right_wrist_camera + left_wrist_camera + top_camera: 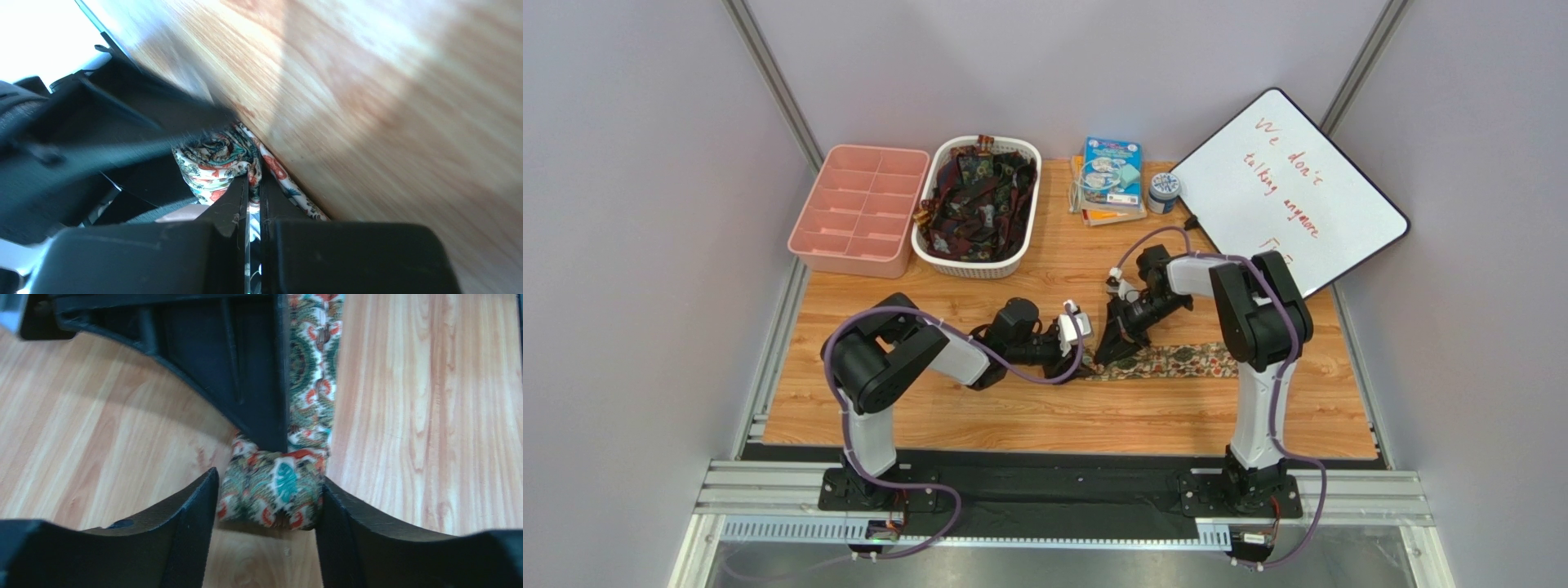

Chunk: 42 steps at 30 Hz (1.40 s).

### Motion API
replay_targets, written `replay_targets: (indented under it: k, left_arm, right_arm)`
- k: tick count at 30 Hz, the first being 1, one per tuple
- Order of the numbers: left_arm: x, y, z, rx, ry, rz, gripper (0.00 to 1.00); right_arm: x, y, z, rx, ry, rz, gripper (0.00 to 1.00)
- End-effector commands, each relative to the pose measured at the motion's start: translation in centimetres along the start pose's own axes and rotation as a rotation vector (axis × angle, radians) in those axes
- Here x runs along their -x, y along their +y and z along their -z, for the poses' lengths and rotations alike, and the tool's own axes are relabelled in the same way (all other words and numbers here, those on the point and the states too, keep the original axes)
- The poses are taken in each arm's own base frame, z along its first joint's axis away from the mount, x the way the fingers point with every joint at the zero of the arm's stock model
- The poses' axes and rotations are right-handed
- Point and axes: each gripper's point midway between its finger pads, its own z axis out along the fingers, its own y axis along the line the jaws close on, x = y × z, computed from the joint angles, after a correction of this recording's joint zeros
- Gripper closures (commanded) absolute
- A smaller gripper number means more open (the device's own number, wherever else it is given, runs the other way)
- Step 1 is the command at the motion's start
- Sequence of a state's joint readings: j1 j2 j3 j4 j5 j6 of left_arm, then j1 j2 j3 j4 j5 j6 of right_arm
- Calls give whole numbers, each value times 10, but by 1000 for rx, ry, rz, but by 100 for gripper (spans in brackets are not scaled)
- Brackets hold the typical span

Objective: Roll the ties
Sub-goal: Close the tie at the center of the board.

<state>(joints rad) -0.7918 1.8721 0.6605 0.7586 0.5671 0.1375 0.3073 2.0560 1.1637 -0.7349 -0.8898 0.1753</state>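
A green, tan and red patterned tie (1185, 360) lies flat along the wooden table, its left end wound into a small roll (273, 490). My left gripper (1081, 355) has its jaws on both sides of the roll (268, 479), touching its ends. My right gripper (1109, 349) comes in from the right; its jaws are nearly closed (253, 177) and pinch the tie's fabric at the roll (209, 156). Its black finger (245, 367) shows above the roll in the left wrist view. Several dark red and black ties (979, 196) fill a white basket.
The white basket (971, 263) stands at the back, with a pink divided tray (858, 208) to its left. Books (1109, 178), a small round jar (1162, 190) and a tilted whiteboard (1290, 190) are at the back right.
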Motion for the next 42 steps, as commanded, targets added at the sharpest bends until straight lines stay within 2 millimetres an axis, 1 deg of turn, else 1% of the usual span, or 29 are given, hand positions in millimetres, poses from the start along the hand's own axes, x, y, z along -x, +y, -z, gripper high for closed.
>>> replay_targets:
  k: [1, 2, 3, 4, 5, 6, 7, 8, 10, 13, 15, 19, 22, 24, 25, 26, 28, 29, 30, 31, 32, 33, 34, 35, 38, 39, 40, 41, 42]
  left_arm:
    - [-8, -1, -3, -12, 80, -48, 56]
    - [-11, -2, -2, -8, 107, -65, 60]
    - [-13, 3, 2, 16, 139, -121, 65]
    - [-24, 1, 6, 9, 200, -114, 67]
    - [-24, 2, 10, 12, 217, -132, 68]
    - [-27, 5, 13, 27, 244, -154, 71]
    - [-33, 3, 16, 25, 281, -150, 71]
    - [-34, 3, 18, 29, 297, -153, 71]
    - [-36, 4, 19, 40, 347, -153, 71]
    - [-40, 4, 20, 46, 405, -149, 70]
    - [-43, 3, 20, 47, 424, -146, 68]
    - [-45, 5, 18, 57, 464, -126, 65]
    - [-47, 5, 17, 57, 483, -123, 64]
    - [-47, 6, 17, 59, 492, -123, 63]
    - [-47, 5, 18, 52, 497, -120, 62]
    - [-46, 4, 19, 55, 493, -119, 61]
    - [-47, 1, 20, 50, 478, -95, 51]
    - [-38, -6, 20, 18, 431, -78, 45]
    - [-38, -8, 22, 18, 382, -40, 37]
    - [-33, -13, 23, 1, 339, -29, 32]
    - [-22, -20, 24, -29, 280, -31, 24]
    - [-7, -21, 20, -33, 197, -63, 22]
    - [-14, -29, 25, -41, 183, -44, 19]
    - [-6, -31, 26, -41, 134, -50, 17]
    - [10, -28, 27, 0, 4, -75, 12]
    - [20, -26, 26, 12, -56, -100, 12]
    - [21, -26, 25, 12, -70, -91, 12]
    - [17, -28, 22, -10, -70, -82, 11]
    - [24, -27, 18, -13, -101, -93, 10]
  right_arm:
    - [22, -49, -12, -234, -52, 63, 92]
    - [23, -46, -9, -234, -51, 72, 86]
    - [29, -40, -4, -236, -59, 103, 82]
    - [25, -33, 3, -236, -50, 101, 78]
    - [27, -27, 10, -231, -59, 114, 72]
    - [29, -21, 16, -231, -71, 142, 68]
    - [26, -17, 22, -228, -69, 145, 63]
    - [26, -6, 31, -219, -94, 172, 55]
    - [18, 3, 34, -190, -87, 174, 51]
    - [9, 20, 35, -117, -87, 151, 49]
    - [9, 29, 33, -82, -107, 153, 49]
    - [7, 33, 22, -32, -102, 139, 49]
    - [7, 27, 12, -40, -89, 128, 53]
    - [10, 26, 9, -41, -92, 126, 60]
    - [11, 23, 7, -50, -90, 120, 66]
    - [12, 21, 6, -56, -92, 120, 81]
    - [11, 15, 5, -69, -85, 115, 95]
    - [10, 10, 3, -77, -79, 104, 100]
    - [6, 4, 2, -81, -69, 98, 100]
    - [5, -1, 1, -87, -63, 90, 100]
    - [4, -8, 1, -94, -58, 75, 100]
    - [2, -14, 0, -98, -53, 67, 100]
    - [0, -20, -1, -106, -46, 62, 100]
    - [0, -28, -3, -116, -40, 47, 100]
    - [0, -38, -5, -130, -31, 49, 100]
    - [0, -42, -7, -137, -24, 44, 100]
    - [-1, -46, -8, -148, -18, 38, 100]
    - [-2, -48, -9, -152, -12, 42, 100]
    - [-1, -52, -11, -159, -8, 35, 100]
